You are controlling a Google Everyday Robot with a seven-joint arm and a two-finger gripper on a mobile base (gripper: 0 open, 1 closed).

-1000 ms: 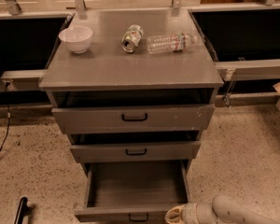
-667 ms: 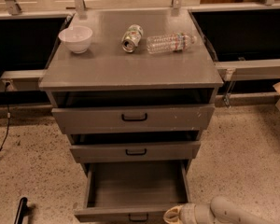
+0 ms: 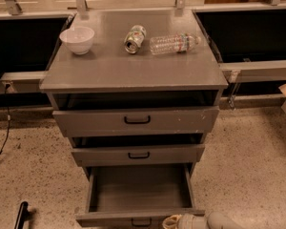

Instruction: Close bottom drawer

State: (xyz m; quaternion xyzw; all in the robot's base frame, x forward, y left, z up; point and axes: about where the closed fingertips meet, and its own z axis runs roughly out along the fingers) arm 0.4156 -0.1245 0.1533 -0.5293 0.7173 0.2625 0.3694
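Observation:
The bottom drawer of the grey cabinet is pulled far out and shows a plain grey inside with nothing in it. Its narrow front panel lies at the lower edge of the view, with a small black bar handle. My gripper is at the bottom edge, right of the handle, against the front panel's right part. Its white arm reaches in from the lower right.
The top drawer and middle drawer stick out slightly. On the cabinet top are a white bowl, a tipped can and a lying plastic bottle. A black object lies on the floor at lower left.
The gripper and arm have shifted slightly to the left along the drawer front. The drawer has not visibly moved.

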